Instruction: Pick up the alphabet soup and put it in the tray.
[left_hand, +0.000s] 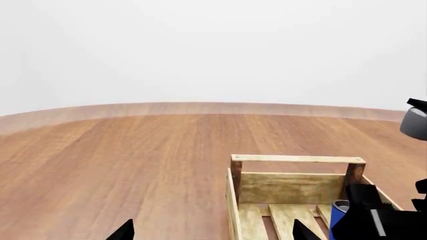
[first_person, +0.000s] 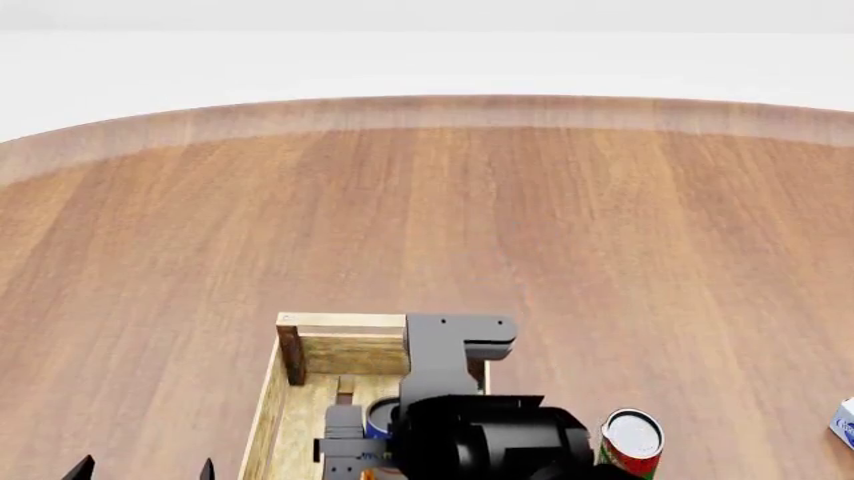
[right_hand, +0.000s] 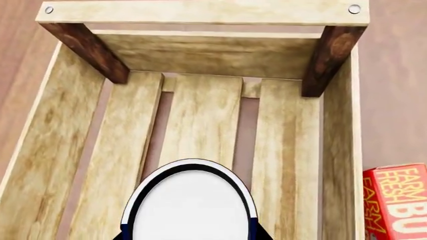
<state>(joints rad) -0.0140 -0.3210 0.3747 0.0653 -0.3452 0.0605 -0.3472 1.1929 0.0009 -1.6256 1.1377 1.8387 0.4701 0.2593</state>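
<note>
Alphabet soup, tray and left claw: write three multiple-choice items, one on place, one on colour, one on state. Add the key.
1. Where is the alphabet soup?
A. Within the walls of the tray
B. Outside the tray, to its left
C. Balanced on the tray's rim

2. What colour rings the soup's white top?
A. Green
B. Blue
C. Pink

3. How is the left claw?
A. Shut on the alphabet soup
B. Shut on the tray's rim
C. Open, holding nothing

Key: 1 A, the right wrist view shows the slats and walls all round the can. 2 B, a blue band edges the top. 3 C, its tips stand apart over bare wood.
</note>
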